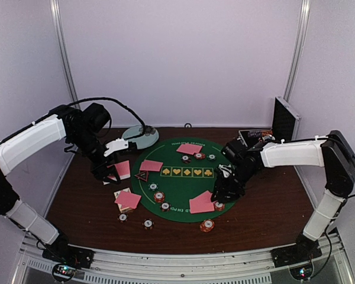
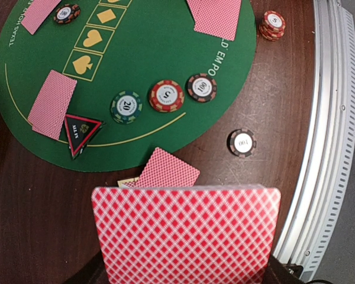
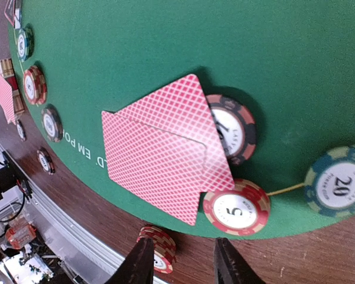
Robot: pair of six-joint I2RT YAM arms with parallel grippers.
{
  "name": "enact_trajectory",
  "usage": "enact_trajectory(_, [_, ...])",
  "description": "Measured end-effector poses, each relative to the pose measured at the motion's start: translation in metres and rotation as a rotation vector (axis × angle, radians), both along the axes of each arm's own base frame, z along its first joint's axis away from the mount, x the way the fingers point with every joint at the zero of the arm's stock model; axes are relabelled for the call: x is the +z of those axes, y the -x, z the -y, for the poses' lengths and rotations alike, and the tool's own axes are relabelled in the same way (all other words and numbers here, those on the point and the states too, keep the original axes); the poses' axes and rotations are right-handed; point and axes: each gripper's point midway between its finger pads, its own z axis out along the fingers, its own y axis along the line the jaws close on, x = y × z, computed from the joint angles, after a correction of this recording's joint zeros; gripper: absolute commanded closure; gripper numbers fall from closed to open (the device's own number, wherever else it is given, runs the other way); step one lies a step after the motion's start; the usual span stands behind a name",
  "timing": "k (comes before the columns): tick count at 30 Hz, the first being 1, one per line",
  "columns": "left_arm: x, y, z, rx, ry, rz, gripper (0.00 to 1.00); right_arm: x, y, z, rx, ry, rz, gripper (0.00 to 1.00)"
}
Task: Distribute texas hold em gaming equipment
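My left gripper (image 1: 109, 170) is shut on a stack of pink-backed playing cards (image 2: 186, 234), held upright over the table left of the green mat (image 1: 178, 188). Below it lie a card (image 2: 167, 170), the red-black triangle marker (image 2: 80, 131), a green chip (image 2: 126, 107), a red chip (image 2: 166, 96) and a dark chip (image 2: 201, 87). My right gripper (image 3: 186, 267) hangs open and holds nothing, just over the mat's near right part. In front of it are two overlapping cards (image 3: 165, 154), a red "5" chip (image 3: 236, 207), a dark chip (image 3: 234, 129) and a green "20" chip (image 3: 340, 183).
A red chip stack (image 3: 158, 248) sits on the brown table beside my right gripper's left finger. The open metal case (image 1: 284, 118) stands at the back right and the pale plate (image 1: 141, 137) at the back left. A metal rail (image 2: 331, 118) runs along the near edge.
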Motion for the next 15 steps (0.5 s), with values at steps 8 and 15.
enact_trajectory(8, [0.000, 0.000, 0.000, -0.001, 0.001, -0.001, 1.00, 0.044, -0.011, 0.015, -0.015, 0.050, 0.124, 0.29])
enact_trajectory(15, [0.000, 0.000, 0.000, 0.000, 0.001, -0.001, 1.00, 0.095, -0.020, -0.024, -0.035, -0.092, 0.240, 0.00])
